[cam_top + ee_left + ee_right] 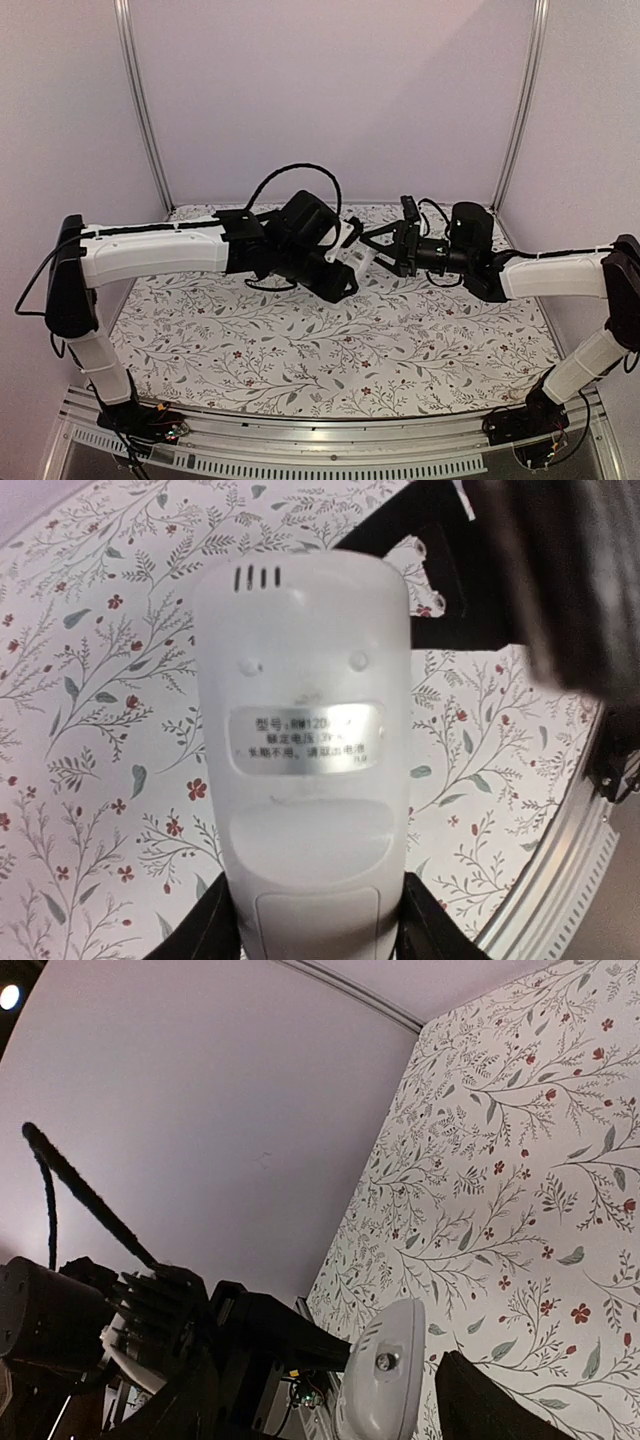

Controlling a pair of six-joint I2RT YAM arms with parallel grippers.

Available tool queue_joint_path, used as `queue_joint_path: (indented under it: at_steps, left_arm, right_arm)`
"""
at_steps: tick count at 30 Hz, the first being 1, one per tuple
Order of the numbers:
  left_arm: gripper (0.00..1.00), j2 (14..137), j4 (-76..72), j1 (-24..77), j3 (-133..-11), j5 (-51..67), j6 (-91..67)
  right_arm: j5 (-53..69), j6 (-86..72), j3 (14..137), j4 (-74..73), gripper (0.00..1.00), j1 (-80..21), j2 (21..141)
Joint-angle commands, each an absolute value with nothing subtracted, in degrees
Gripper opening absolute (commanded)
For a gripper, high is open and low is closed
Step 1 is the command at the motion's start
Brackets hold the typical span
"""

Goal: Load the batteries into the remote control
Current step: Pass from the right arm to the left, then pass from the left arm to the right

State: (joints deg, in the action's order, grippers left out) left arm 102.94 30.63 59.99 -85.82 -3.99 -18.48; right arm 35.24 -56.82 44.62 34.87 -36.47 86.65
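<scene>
The remote control (305, 730) is a white bar with its plain back and a silver label towards the left wrist camera. My left gripper (315, 935) is shut on its lower end, one black finger (195, 930) pressed against each side. In the top view the remote control (358, 263) hangs in the air between the two arms. My right gripper (335, 1405) is open and straddles the remote control's (385, 1380) rounded far end, with a gap showing on its right side. The batteries are out of view.
The floral tablecloth (330, 350) lies well below both grippers. White walls close in the back and sides, and a metal rail (330, 440) runs along the near edge by the arm bases. The right arm's dark body (560, 570) looms just past the remote's tip.
</scene>
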Motion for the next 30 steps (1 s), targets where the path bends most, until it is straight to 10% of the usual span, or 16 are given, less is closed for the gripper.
queue_joint_path:
  at_steps: [1,17,30]
  left_arm:
    - [0.32,94.02,14.78,54.74,-77.65,11.91,-21.53]
    - [0.33,85.46,-25.28,50.56,-61.19,38.42,-34.69]
    - [0.33,87.15,-27.55,50.71,-60.81,40.72,-37.55]
  right_arm:
    - [38.15,-53.00,46.45,34.87,0.81,-35.49,82.49]
    - [48.64,-50.79,51.66,46.07,0.77,-38.42,80.43]
    - [49.13,-55.56,55.72,50.26,0.64,-40.13,84.87]
